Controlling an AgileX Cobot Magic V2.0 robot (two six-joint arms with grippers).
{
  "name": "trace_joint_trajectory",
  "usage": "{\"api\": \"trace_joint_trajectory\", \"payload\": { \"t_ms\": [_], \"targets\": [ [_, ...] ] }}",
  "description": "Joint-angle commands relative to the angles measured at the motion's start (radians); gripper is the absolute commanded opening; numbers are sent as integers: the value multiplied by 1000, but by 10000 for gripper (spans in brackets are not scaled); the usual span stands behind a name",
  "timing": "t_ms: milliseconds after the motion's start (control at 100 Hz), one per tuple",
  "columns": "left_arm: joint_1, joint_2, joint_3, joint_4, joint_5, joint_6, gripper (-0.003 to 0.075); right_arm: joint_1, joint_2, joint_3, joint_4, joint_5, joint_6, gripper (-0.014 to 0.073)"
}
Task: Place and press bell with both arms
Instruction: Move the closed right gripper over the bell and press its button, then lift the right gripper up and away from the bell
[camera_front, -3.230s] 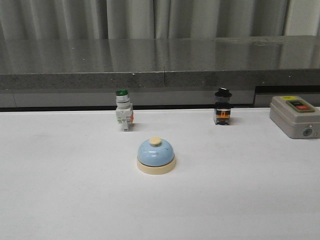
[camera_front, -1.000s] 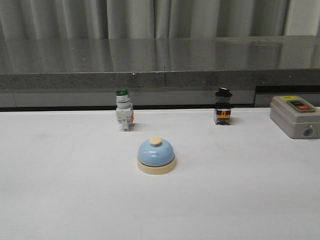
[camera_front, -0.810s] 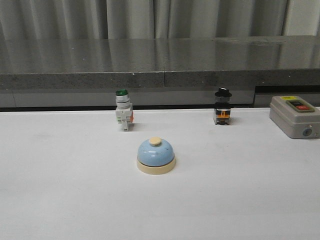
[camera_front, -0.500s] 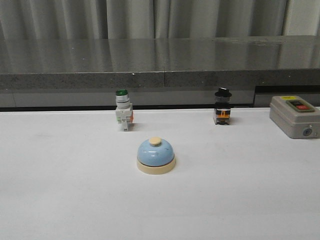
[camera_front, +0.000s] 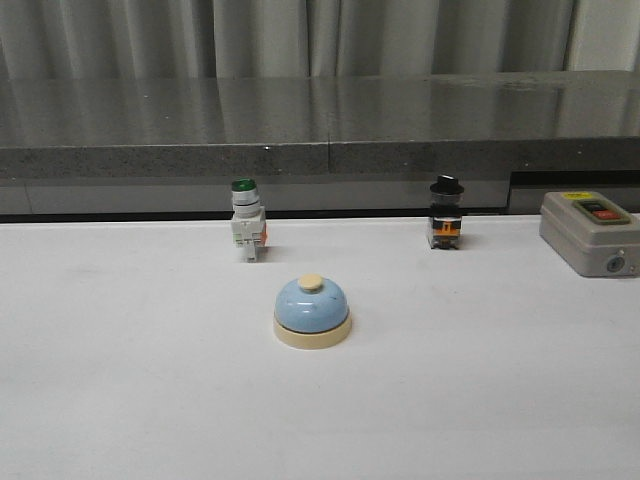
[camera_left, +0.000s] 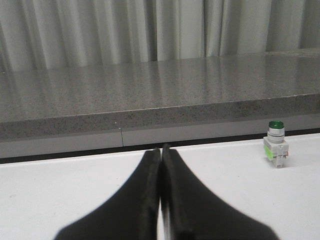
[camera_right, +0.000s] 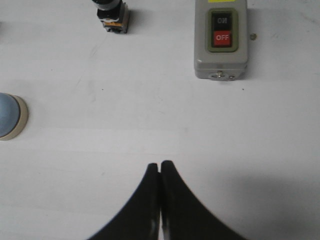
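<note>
The light-blue bell with cream base and knob stands upright on the white table, near the middle in the front view. Its edge shows in the right wrist view. Neither arm shows in the front view. My left gripper is shut and empty, held level over the table, facing the grey ledge. My right gripper is shut and empty, above bare table, well apart from the bell.
A green-capped white pushbutton switch stands behind the bell to the left. A black-capped switch stands back right. A grey ON/OFF box sits at the far right. A grey ledge runs along the back.
</note>
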Motion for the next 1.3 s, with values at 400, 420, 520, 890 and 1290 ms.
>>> {"api": "trace_joint_trajectory", "payload": {
  "t_ms": [400,420,520,890,1290],
  "targets": [
    [2,-29,41,0,-86,-7,-20,289,351,-289,8,-57,-1,-60],
    [2,-29,41,0,-86,-7,-20,299,371,-299,8,-57,-1,-60],
    [2,-29,41,0,-86,-7,-20,341,461,-373,8,-48,-1,-60],
    [2,-29,41,0,-86,-7,-20,445,716,-594,8,25,-1,-60],
    [2,-29,41,0,-86,-7,-20,489,794,-640,8,38,-1,-60]
  ]
}}
